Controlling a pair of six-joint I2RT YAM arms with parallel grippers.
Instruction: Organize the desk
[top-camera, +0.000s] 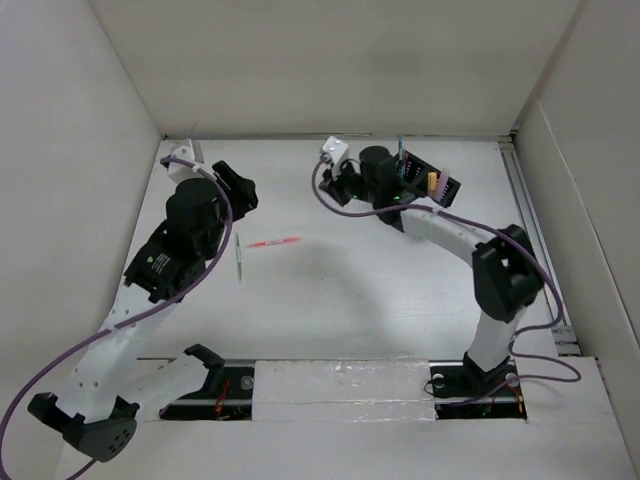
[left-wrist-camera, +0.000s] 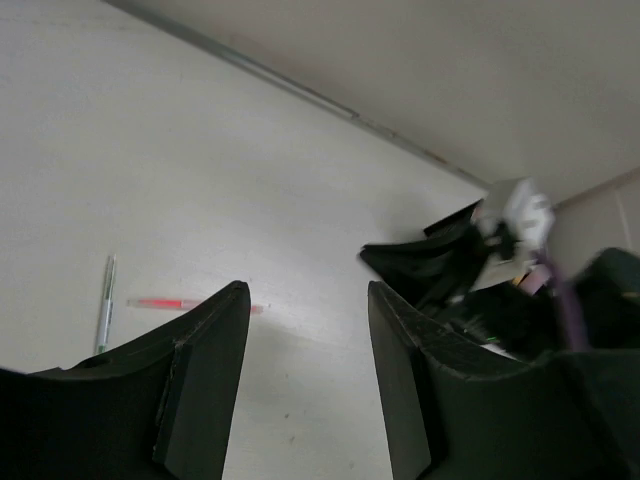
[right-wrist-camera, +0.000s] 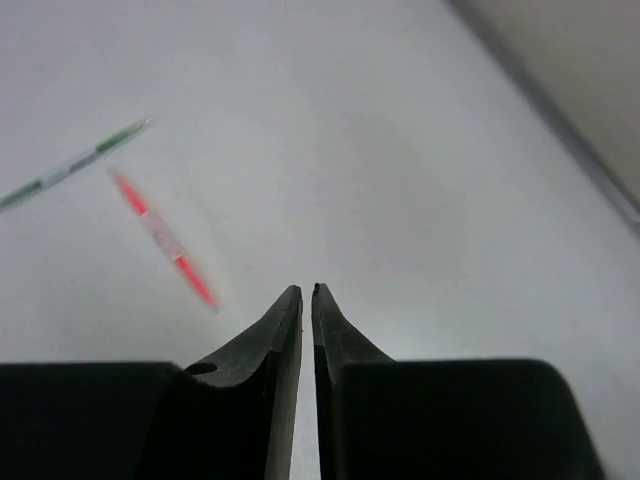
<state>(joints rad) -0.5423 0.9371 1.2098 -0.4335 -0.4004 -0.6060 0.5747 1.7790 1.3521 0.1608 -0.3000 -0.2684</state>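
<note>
1. Desk (top-camera: 350, 310): white matte tabletop with walls on three sides. It fills the whole work area, with both arm bases bolted at its near edge.
2. Green pen (top-camera: 239, 258) and red pen (top-camera: 272, 242): loose at mid-desk and lying flat. They sit roughly at right angles, close together but apart.
3. Left gripper (left-wrist-camera: 308, 292): jaws partly open and empty, hanging above the desk just beyond the two pens.
4. Right gripper (right-wrist-camera: 307, 292): jaws all but closed with nothing between them, above bare desk beside the holder.
5. Pen holder (top-camera: 428, 172): black, compartmented, at the far right. A few items stand upright in it, but their kinds are unclear.

Handling note (judgement): the two pens remain to be stowed. The partly open left gripper looks better placed. It should come down with the fingers across one barrel at its middle and keep clear of the neighbouring pen. The right gripper would have to open first.

Markings: no writing is legible. A small yellow mark on the left arm housing is too small to read.
</note>
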